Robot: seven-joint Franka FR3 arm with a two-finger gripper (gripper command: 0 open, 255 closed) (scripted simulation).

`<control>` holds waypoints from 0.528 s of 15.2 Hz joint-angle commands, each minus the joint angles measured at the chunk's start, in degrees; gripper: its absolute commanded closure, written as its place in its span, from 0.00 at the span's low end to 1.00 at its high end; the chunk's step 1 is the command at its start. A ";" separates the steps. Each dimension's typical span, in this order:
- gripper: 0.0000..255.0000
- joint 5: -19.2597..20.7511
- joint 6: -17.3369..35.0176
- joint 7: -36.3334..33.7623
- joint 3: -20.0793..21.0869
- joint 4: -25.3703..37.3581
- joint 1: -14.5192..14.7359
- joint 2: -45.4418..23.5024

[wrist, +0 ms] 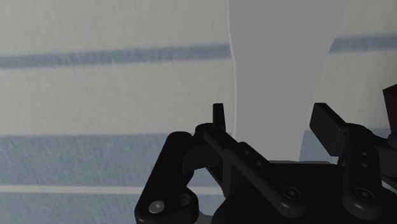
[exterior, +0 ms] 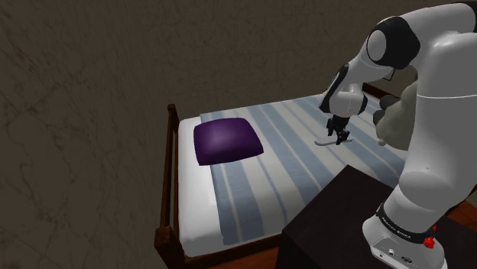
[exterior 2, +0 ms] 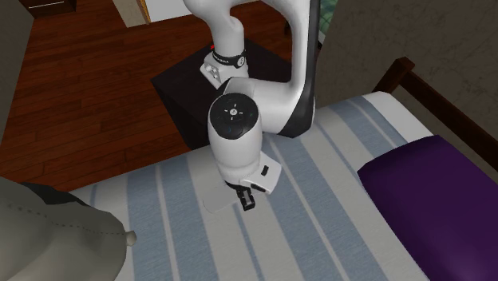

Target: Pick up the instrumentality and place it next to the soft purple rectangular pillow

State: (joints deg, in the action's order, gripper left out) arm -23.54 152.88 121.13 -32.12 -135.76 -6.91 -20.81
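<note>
"Striped bedding (exterior: 252, 191) lay beneath; where was the flat white instrumentality (wrist: 280, 63)?"

"Between the gripper's (wrist: 272, 113) parted fingers, well apart from the purple pillow (exterior: 225, 141), toward the shoulder view's right. Thin as it looked, closing fingers could have slid over it."

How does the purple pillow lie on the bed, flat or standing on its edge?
Flat: the purple pillow rests with its broad face up on the striped bed.
</note>
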 commanded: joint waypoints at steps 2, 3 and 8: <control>1.00 2.89 -1.81 -2.03 -2.22 -0.37 1.67 2.50; 1.00 3.83 -2.39 -2.69 -2.89 -0.46 2.17 3.30; 1.00 8.70 -5.38 -6.12 -5.92 -0.68 4.44 7.33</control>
State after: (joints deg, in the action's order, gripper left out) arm -15.83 148.00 115.61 -37.43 -136.25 -2.86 -14.34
